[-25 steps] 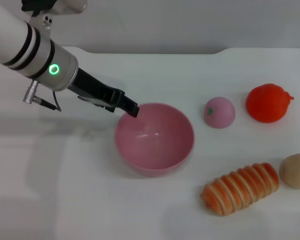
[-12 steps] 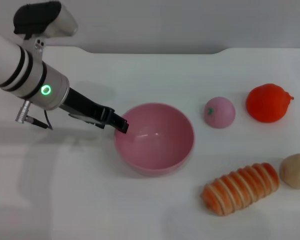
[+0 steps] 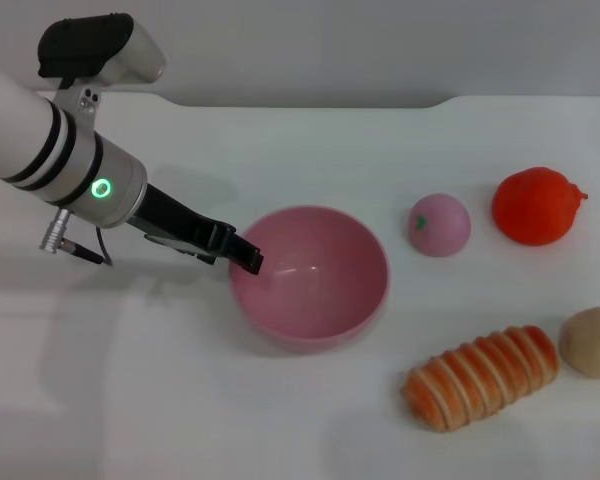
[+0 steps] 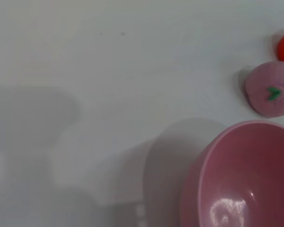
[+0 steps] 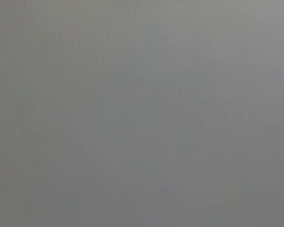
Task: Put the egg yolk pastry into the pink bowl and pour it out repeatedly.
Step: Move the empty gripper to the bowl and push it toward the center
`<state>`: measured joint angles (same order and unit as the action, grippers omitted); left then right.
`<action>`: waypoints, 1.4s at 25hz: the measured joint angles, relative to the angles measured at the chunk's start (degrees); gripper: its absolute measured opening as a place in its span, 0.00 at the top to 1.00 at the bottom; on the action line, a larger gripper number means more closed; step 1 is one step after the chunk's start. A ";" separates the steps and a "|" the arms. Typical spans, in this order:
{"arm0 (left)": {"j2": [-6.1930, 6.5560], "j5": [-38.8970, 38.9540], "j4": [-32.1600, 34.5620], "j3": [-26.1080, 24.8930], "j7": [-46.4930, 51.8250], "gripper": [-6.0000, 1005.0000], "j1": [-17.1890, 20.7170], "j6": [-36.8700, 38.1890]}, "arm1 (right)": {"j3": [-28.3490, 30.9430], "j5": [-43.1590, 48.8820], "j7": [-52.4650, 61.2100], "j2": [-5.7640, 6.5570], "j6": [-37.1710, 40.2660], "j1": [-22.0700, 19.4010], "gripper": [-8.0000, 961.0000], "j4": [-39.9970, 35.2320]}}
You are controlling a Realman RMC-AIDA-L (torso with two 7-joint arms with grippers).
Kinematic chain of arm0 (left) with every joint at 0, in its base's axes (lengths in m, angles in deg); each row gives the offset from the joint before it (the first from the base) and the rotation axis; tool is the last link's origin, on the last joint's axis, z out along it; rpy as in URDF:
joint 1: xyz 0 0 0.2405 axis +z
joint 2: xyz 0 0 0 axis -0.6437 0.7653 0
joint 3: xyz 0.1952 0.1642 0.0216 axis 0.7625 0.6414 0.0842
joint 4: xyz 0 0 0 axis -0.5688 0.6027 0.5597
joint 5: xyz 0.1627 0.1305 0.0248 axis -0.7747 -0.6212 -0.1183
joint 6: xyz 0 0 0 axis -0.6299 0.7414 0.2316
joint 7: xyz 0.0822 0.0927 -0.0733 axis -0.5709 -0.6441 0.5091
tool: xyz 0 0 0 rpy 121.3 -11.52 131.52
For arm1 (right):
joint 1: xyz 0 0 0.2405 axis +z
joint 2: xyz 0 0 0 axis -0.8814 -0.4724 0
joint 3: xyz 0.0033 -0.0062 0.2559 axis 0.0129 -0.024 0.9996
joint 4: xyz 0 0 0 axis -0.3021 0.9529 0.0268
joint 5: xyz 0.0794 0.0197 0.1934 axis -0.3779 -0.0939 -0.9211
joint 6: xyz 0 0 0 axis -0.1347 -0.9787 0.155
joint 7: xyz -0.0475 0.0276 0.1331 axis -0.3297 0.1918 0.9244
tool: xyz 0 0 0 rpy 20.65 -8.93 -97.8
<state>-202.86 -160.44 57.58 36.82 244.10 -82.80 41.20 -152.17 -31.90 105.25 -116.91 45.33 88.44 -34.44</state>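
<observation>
The pink bowl (image 3: 325, 290) stands upright and empty in the middle of the white table; part of it also shows in the left wrist view (image 4: 241, 184). The egg yolk pastry (image 3: 591, 341), a small beige-tan bun, lies on the table at the far right, apart from the bowl. My left gripper (image 3: 246, 262) is at the bowl's left rim, its dark tip right against the rim's edge. Whether it holds the rim I cannot tell. My right gripper is out of view; the right wrist view shows only plain grey.
A pink ball with a green mark (image 3: 439, 224) lies to the right of the bowl and shows in the left wrist view (image 4: 270, 88). A red-orange fruit (image 3: 536, 205) lies beyond it. A long orange-striped bread roll (image 3: 483, 375) lies beside the pastry.
My left gripper has moved from the bowl's far-left rim down and left along the rim. The bowl and the other things have not moved.
</observation>
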 joint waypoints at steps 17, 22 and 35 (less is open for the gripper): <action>-0.47 0.77 -3.19 4.20 0.19 0.33 -0.65 -4.60 | 0.00 0.01 0.00 -0.03 0.00 -0.27 0.28 0.00; -0.51 1.03 -3.38 5.03 0.28 0.33 -0.51 -5.11 | 0.00 0.01 0.00 -0.09 0.01 -0.29 0.28 0.00; -0.50 2.36 -4.42 6.42 0.50 0.37 -0.23 -6.87 | 0.54 -0.37 0.00 -0.09 0.21 -0.40 0.28 -0.01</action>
<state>-203.36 -158.08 53.15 43.24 244.60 -83.03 34.33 -151.64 -32.26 105.25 -117.01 45.54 88.04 -34.44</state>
